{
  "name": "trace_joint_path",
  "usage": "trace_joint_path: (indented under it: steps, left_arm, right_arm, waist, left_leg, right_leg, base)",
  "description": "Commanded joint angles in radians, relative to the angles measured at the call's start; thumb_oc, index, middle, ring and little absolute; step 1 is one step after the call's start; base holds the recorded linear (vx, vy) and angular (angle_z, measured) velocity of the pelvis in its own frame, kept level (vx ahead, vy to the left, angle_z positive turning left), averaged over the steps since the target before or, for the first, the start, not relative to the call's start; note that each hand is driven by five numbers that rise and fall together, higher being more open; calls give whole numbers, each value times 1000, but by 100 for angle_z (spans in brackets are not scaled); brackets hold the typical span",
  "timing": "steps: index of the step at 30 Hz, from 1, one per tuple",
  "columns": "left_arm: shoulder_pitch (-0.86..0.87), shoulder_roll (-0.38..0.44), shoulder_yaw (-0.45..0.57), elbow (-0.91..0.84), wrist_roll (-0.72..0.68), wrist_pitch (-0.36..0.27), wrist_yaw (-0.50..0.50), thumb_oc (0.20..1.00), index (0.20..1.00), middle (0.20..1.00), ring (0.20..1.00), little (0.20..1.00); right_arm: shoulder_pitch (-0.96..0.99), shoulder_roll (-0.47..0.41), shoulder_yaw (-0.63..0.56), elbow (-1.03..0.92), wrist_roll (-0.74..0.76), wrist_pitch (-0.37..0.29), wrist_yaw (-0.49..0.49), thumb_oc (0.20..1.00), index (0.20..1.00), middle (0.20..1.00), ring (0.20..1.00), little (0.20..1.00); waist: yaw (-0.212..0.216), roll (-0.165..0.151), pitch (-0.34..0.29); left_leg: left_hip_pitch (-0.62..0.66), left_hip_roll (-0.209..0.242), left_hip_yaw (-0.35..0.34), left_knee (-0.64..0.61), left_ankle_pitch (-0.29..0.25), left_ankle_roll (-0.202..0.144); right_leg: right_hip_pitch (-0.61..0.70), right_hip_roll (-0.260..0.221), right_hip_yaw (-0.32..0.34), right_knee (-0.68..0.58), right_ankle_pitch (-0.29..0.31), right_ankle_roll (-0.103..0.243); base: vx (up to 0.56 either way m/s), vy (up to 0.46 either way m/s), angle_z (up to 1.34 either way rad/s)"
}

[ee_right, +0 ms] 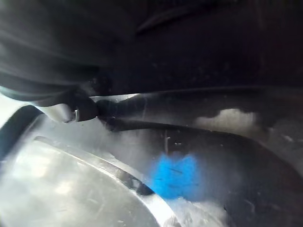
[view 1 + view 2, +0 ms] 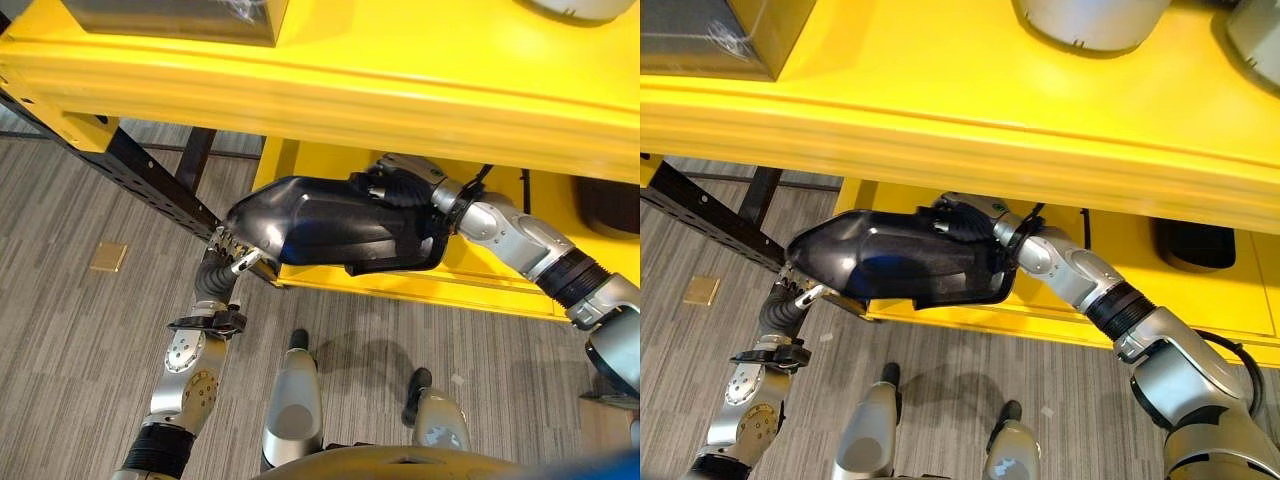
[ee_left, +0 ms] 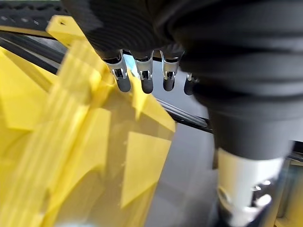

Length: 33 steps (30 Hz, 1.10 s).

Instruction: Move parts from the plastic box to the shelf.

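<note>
Nearest the camera, the left hand (image 2: 232, 258) reached up from the lower left and came close to the near, rounded end of the black moulded part (image 2: 320, 225) from below. In the left wrist view its fingers (image 3: 144, 78) stood in a straight row, dark tips free in the air, not curled round anything, so that hand was open and empty. Below and to the left lay grey striped floor (image 2: 70, 330), bare but for a small tan floor plate (image 2: 108, 257), which left room on that side.

The part hung lengthwise from the right hand, clear of the floor, its far end reaching in under the yellow shelf's thick front beam (image 2: 330, 95). It sat just above the front lip of the lower shelf level (image 2: 1060, 318), close to that edge, and the gap between part and beam overhead looked tight.

The right hand (image 2: 400, 185) came in from the right and clamped the part's upper far edge, fingers curled over the rim. The right wrist view gave only dark glossy plastic pressed close against the hand.

To the left, a black perforated rack strut (image 2: 150, 175) ran diagonally down beside the part's rounded end, near the left hand. Farther in, the lower shelf stood open yellow, with a dark object (image 2: 1195, 245) at its right. On top, a grey box (image 2: 175, 20) and pale rounded parts (image 2: 1090, 20) rested on the upper level.
</note>
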Motion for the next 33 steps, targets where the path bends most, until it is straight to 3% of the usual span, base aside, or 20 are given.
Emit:
trace_joint_path:
  steps: [1, 6, 11, 16, 24, 28, 33]
  left_arm:
    - [6, 55, -24, -83, -22, -55, -16, 1000, 1000, 1000, 1000, 1000]
    - [0, 53, -26, -80, -19, -59, -5, 1000, 1000, 1000, 1000, 1000]
    - [-14, 42, -27, -76, -12, -66, 23, 1000, 1000, 1000, 1000, 1000]
    - [-36, 42, -38, -73, -13, -69, 36, 1000, 1000, 1000, 1000, 1000]
    - [-89, 36, -72, -94, -14, -69, 70, 1000, 1000, 1000, 1000, 1000]
    - [-134, 29, -90, -101, -8, -76, 99, 1000, 1000, 1000, 1000, 1000]
    - [-146, 32, -95, -109, -12, -83, 114, 1000, 1000, 1000, 1000, 1000]
  right_arm:
    - [-80, 0, -23, 9, 23, -6, -79, 200, 200, 200, 200, 200]
    - [-76, 8, -106, 96, 100, 15, -130, 200, 200, 200, 200, 200]
    - [-103, 75, -280, 202, 270, 17, -254, 200, 200, 200, 200, 200]
    - [-139, 101, -340, 250, 339, 12, -304, 200, 200, 200, 200, 200]
    - [-225, 131, -387, 315, 422, 9, -366, 200, 200, 200, 200, 200]
    - [-244, 123, -399, 330, 452, 7, -392, 200, 200, 200, 200, 200]
    - [-285, 117, -403, 354, 471, 3, -411, 200, 200, 200, 200, 200]
  waist:
    - [13, 2, -48]
    - [4, 12, -30]
    - [-7, 28, -10]
    - [-12, 40, 1]
    - [-18, 52, 31]
    - [-27, 51, 39]
    - [-27, 52, 39]
  left_leg:
    - [38, 79, -34, -10, 46, -44]
    - [26, 85, -27, -4, 48, -42]
    - [6, 97, -16, 6, 47, -41]
    - [-34, 97, -16, 63, 25, -39]
    - [-195, 87, -41, 262, -53, -25]
    - [-294, 69, -58, 389, -120, -10]
    - [-365, 58, -68, 463, -150, -3]
  right_leg:
    - [-61, -15, 68, 174, 9, 2]
    - [-89, -14, 75, 182, 14, -1]
    - [-130, -12, 95, 194, 21, -3]
    - [-179, -16, 110, 246, 4, -7]
    - [-351, -17, 150, 416, -53, -20]
    - [-448, -25, 169, 526, -107, -25]
    - [-516, -28, 186, 590, -132, -32]
  base:
    - [-60, -3, -1]
    - [-50, 8, -5]
    - [-50, 9, -5]
    - [-52, 13, -14]
    - [-76, 10, -8]
    - [-32, 15, 12]
    - [-11, 8, -5]
